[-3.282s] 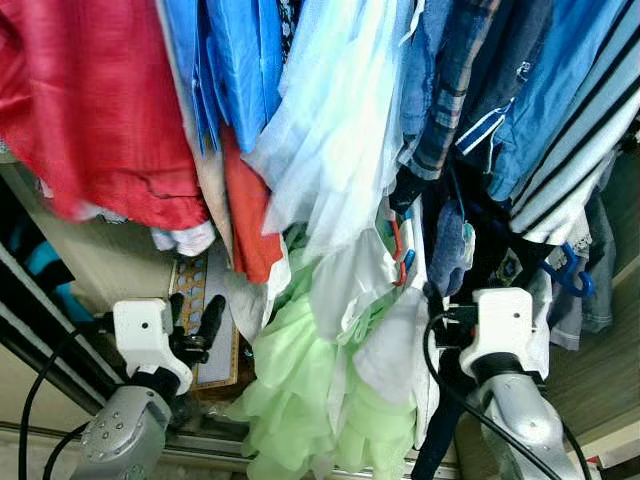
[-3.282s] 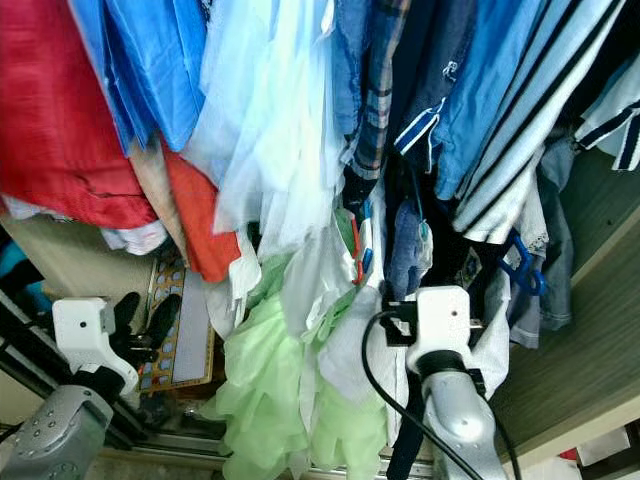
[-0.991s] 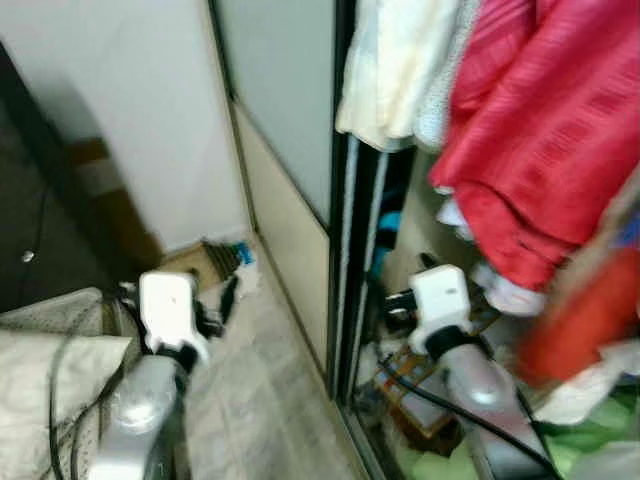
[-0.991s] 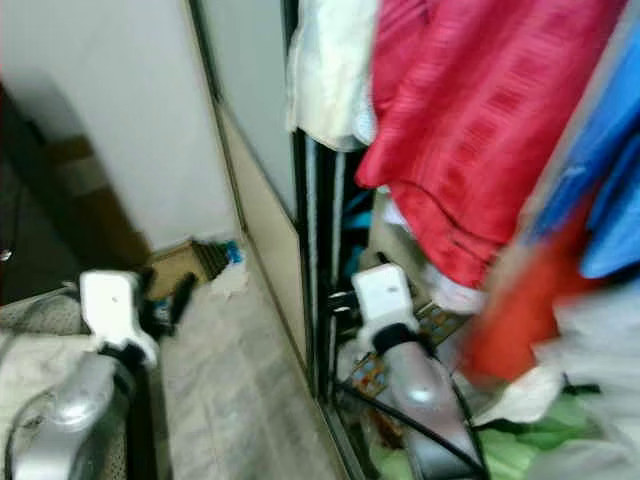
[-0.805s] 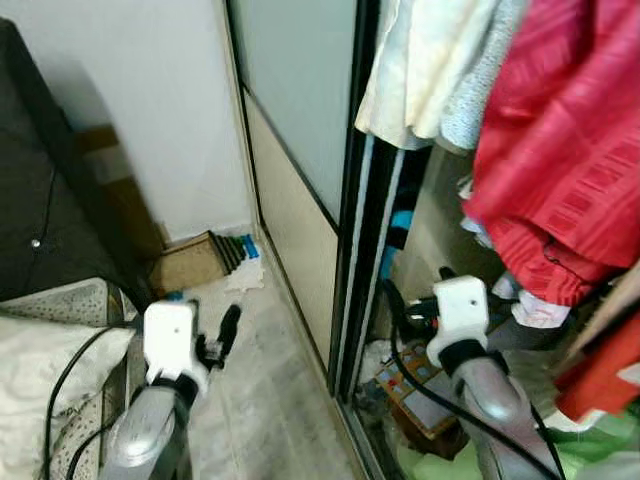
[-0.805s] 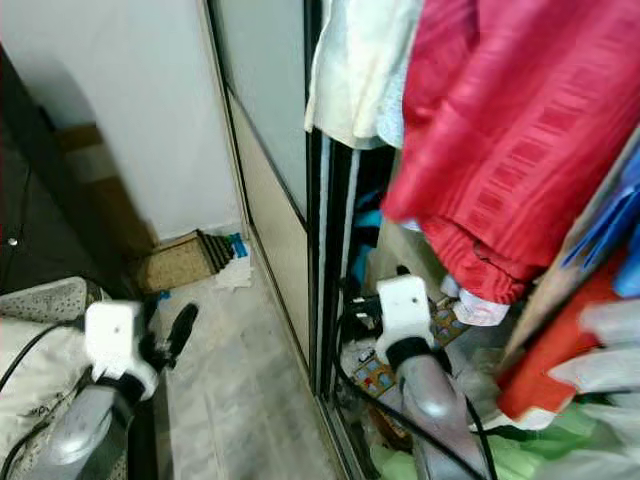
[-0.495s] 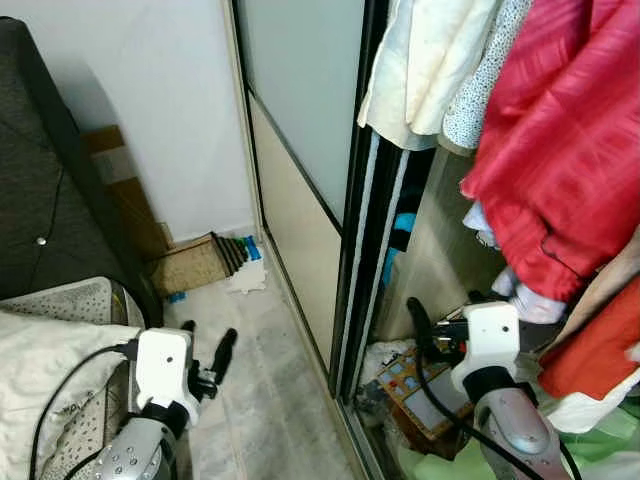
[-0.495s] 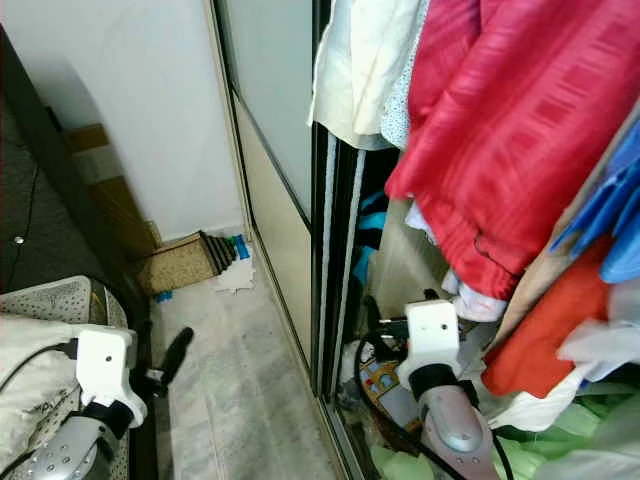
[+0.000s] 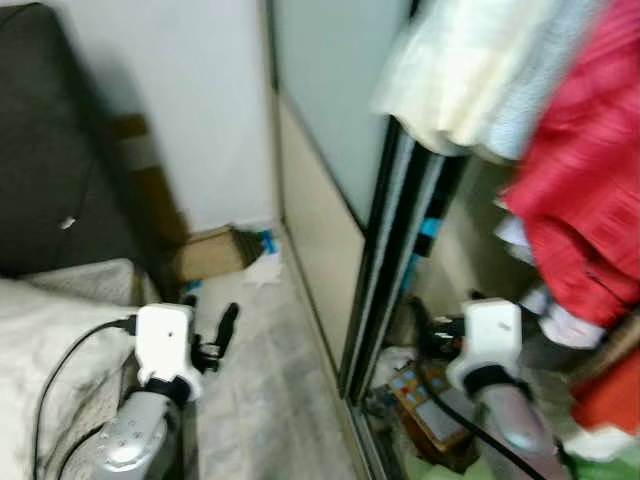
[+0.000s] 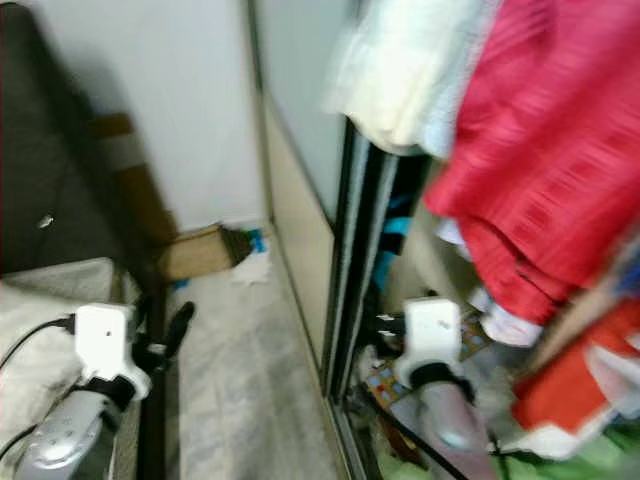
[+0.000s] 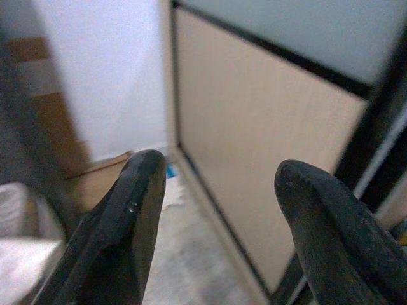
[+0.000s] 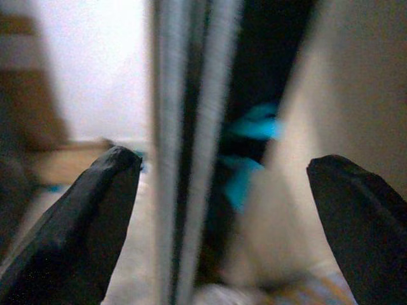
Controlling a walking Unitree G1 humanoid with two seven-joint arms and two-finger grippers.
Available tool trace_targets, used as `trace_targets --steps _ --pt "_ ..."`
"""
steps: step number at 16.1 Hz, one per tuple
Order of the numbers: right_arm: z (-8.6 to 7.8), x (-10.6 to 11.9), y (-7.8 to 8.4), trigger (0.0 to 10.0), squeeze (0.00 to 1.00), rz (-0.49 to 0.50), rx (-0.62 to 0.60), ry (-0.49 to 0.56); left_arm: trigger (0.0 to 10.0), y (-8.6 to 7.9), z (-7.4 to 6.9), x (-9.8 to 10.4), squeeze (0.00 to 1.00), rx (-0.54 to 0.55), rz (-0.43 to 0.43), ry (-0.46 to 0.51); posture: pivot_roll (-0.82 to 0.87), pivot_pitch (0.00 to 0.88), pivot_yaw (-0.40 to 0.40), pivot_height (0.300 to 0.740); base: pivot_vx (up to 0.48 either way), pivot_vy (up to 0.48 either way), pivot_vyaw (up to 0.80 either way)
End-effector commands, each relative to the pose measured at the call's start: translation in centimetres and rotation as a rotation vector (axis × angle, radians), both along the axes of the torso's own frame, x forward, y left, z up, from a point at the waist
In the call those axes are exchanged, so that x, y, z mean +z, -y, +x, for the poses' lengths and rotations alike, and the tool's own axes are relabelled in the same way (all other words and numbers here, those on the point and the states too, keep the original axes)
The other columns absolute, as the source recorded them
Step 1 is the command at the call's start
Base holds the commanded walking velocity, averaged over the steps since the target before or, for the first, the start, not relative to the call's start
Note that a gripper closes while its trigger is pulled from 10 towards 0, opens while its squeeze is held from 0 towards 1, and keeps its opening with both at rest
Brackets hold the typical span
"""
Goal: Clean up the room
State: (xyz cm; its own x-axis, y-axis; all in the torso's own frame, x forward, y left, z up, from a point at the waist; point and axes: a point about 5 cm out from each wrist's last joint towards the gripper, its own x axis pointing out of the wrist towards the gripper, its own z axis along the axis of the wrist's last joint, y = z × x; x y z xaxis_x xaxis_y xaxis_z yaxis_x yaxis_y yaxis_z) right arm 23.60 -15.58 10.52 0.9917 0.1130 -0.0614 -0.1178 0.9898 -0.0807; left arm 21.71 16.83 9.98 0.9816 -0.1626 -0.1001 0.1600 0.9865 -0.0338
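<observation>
Nearest, the left tool [image 9: 222,330] hangs over a strip of pale floor [image 9: 262,400], its two black fingers spread wide with nothing between them; just to its left the edge of a light cushion [image 9: 50,340] crowds the strip. The right tool [image 12: 216,210] sits low at the wardrobe's open side, fingers also wide apart and empty, with the upright door edge [image 12: 184,127] between them in the wrist view. The floor runs as a narrow lane — cushion and dark bed headboard on one side, the sliding wardrobe door [image 9: 330,150] on the other. Beside the right arm, a patterned box [image 9: 425,400] lies on the wardrobe floor under a hanging red garment [image 9: 580,210] and a cream one [image 9: 460,80]. Farther along, the lane ends at a white wall [image 9: 190,100], where flattened cardboard [image 9: 210,255] and a scrap of paper [image 9: 262,270] lie against the foot of it. The picture is blurred.
</observation>
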Motion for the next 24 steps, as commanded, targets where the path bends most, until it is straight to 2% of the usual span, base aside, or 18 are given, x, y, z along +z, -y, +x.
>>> trace_targets --steps 1,3,17,24 --pt "-0.2 0.3 0.5 10.0 0.00 -0.004 -0.011 0.003 10.0 0.3 -0.1 0.2 0.00 -0.006 0.001 0.003 -0.03 0.023 -0.017 0.740 0.000 0.000 0.80" --pt "-0.2 0.2 0.4 10.0 0.00 -0.004 -0.007 0.001 10.0 0.4 -0.4 0.0 0.00 -0.012 -0.001 -0.005 -0.03 0.018 -0.017 0.740 0.000 0.000 0.80" --pt "0.4 0.2 0.3 10.0 0.00 0.007 0.014 -0.005 10.0 1.3 0.4 0.5 0.00 -0.018 -0.014 0.014 -0.04 0.029 -0.017 0.740 0.000 0.000 0.80" --pt "0.4 0.3 0.1 10.0 0.00 -0.006 0.032 0.000 10.0 1.8 0.4 0.7 0.00 -0.063 -0.040 0.027 -0.05 0.034 -0.016 0.740 0.000 0.000 0.63"
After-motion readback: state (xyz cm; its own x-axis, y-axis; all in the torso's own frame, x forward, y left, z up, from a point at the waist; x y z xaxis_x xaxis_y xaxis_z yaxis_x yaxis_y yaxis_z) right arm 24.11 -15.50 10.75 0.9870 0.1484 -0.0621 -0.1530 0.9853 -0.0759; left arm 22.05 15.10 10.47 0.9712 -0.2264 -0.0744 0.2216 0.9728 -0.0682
